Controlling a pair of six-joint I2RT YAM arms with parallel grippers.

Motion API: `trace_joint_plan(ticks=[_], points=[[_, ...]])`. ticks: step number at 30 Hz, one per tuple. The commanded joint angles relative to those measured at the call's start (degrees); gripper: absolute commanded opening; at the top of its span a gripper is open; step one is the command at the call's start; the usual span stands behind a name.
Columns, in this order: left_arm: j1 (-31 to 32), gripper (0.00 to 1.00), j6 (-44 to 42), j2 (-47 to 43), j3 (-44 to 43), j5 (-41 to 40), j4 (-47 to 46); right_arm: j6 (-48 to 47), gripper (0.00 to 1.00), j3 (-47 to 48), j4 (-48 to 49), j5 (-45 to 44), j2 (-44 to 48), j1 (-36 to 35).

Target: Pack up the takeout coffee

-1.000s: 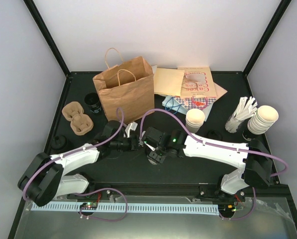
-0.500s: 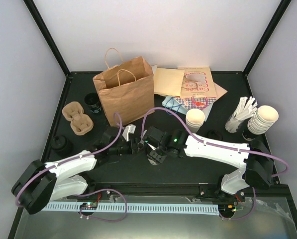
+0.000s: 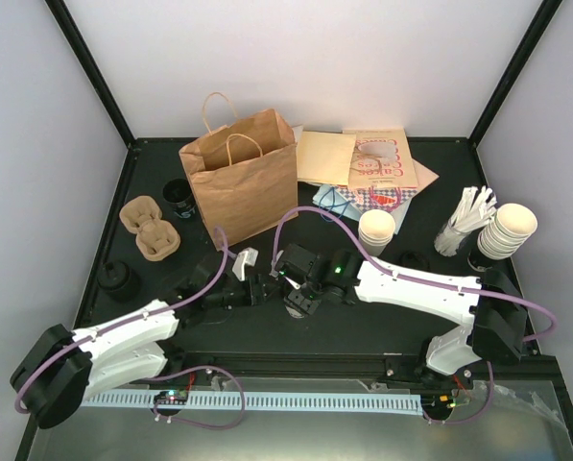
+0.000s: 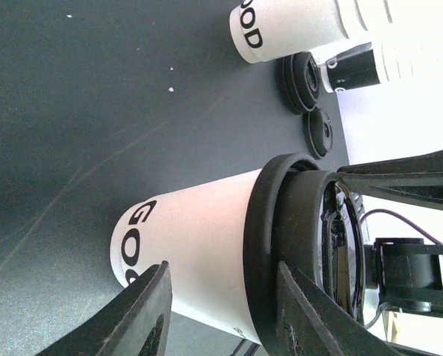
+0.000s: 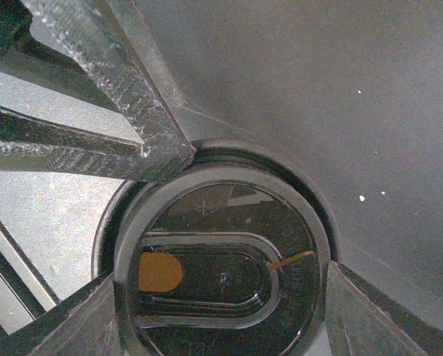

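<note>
The takeout coffee (image 4: pixel 199 252) stood upright mid-table, the paper bag (image 3: pixel 240 178) behind it. My right gripper (image 5: pixel 221 289) clasped its black lid from above. My left gripper (image 4: pixel 221 271), jaws apart and holding nothing, crowded its side.

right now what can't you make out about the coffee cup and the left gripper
Left wrist view: the left gripper overlaps the takeout coffee, and the bottom edge cuts it off; contact unclear.
Right wrist view: the lid hides the cup wall and contents, with the right gripper flanking it.
Top view: both grippers cover the cup.
Top view: the paper bag interior is hidden by its own walls.
</note>
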State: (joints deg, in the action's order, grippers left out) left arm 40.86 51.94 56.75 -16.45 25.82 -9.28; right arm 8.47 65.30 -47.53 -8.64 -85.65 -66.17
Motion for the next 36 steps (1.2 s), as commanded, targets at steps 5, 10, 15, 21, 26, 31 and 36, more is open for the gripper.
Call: trace_joint_plan(ticks=[5,10,15,21,26,31,36], points=[[4.4,0.41,1.3,-1.4,-0.5,1.2,15.2,2.4,0.64,-3.5,-4.5,3.8,-6.6,0.4],[4.9,0.41,2.5,-3.2,0.2,2.1,14.5,2.5,0.63,-2.9,-4.1,4.4,-6.8,0.4],[6.3,0.41,4.4,-1.0,1.5,3.8,8.9,1.8,0.63,-3.0,-3.9,4.8,-7.0,0.4],[7.3,0.4,3.6,0.9,-0.6,4.2,11.5,1.8,0.63,-3.1,-3.7,4.7,-7.1,0.5],[7.7,0.4,3.3,0.2,-0.8,4.4,13.4,1.8,0.63,-3.1,-3.2,4.9,-7.3,0.5],[8.9,0.4,4.2,-0.3,-1.1,5.1,12.2,1.8,0.63,-2.9,-3.1,4.7,-7.5,0.4],[9.7,0.4,5.5,-0.9,-0.7,5.5,10.4,1.9,0.63,-2.9,-3.1,4.6,-7.4,0.4]])
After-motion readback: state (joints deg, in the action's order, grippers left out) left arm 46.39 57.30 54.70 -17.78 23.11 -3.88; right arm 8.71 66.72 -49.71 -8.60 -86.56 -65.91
